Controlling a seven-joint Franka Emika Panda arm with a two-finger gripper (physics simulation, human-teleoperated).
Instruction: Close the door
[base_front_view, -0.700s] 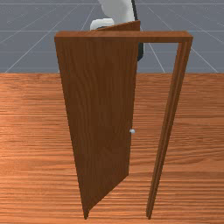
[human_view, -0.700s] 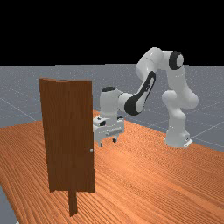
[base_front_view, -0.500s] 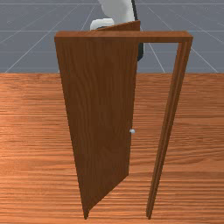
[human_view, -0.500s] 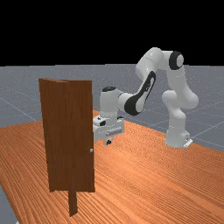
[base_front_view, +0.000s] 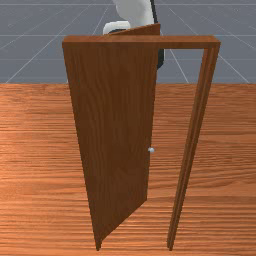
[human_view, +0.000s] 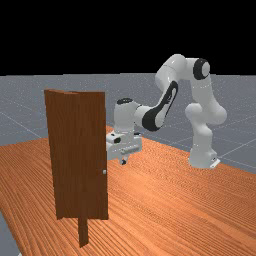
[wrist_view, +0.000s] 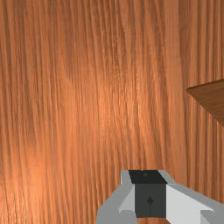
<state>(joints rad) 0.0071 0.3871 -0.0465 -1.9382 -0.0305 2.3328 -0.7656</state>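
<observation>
Standing open near the white-and-grey two-finger gripper, the tall brown wooden door is being seen apart from the tool's fingers, angled out of its brown wooden frame toward the tool's side. The fingers are being held together, with nothing being gripped between them. None of the closing is being judged done: contact and a full push away from the tool, into the frame, are being awaited.

I see the gripper's fingers together above the table. A corner of the door lies apart from them.
</observation>
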